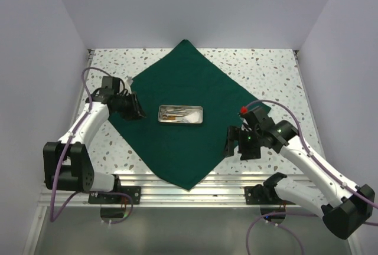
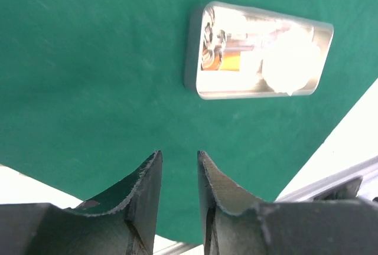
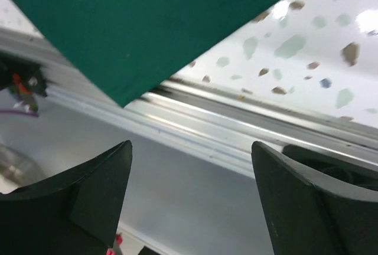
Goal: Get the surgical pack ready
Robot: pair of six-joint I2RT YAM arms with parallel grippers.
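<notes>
Wrapping pending | drape (image 1: 189, 78) flat on counter (image 1: 269, 72), filled tray (image 1: 160, 114) centred | left jaws slightly apart, right jaws wide, both empty

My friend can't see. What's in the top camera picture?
A dark green cloth lies flat on a speckled table, a small steel tray at its middle. The left gripper and right gripper sit by its side edges.

White arm links (image 1: 88, 126), black joints (image 1: 277, 134), curved black fingers (image 2: 144, 208), purple cables (image 1: 54, 199)
</notes>
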